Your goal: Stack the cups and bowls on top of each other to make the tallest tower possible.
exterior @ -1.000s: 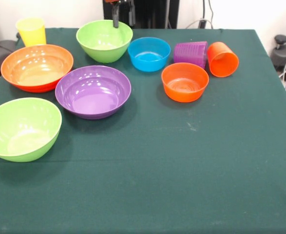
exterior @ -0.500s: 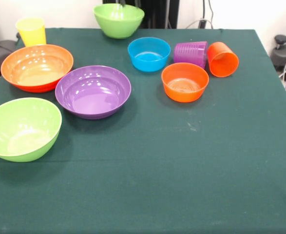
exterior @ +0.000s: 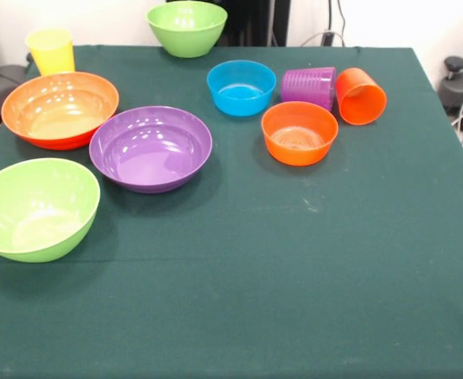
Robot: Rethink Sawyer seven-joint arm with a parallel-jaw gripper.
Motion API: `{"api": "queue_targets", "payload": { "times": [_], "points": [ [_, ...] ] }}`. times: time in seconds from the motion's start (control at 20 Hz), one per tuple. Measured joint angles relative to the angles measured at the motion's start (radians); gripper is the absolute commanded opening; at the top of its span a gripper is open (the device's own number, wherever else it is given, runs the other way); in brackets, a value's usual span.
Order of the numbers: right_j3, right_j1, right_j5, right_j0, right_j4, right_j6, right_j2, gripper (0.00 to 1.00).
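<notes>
Gripper not visible from my front view — cannot tell its state. Lime green bowl (exterior: 187, 28) sits at far edge of bench (exterior: 310, 260), upright, apparently set down from above. I judge nearest stacking base is blue bowl, nearer camera. All bowls look empty. Purple cup (exterior: 309, 85) and orange cup (exterior: 361, 95) lie on sides, touching; yellow cup (exterior: 50, 50) upright.

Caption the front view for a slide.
Lime green bowl stands at the table's far edge; six bowls and three cups wait unstacked on the green cloth.
</notes>
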Motion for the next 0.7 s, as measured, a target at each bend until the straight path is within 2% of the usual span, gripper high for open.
{"api": "queue_targets", "payload": {
  "times": [0.25, 0.45, 0.7],
  "points": [
    [-0.017, 0.000, 0.000, 0.010, 0.008, 0.000, -0.021, 1.00],
    [-0.041, 0.004, -0.006, 0.058, 0.014, 0.000, -0.057, 1.00],
    [-0.096, 0.017, -0.095, 0.080, 0.014, 0.000, -0.070, 1.00]
  ]
}}
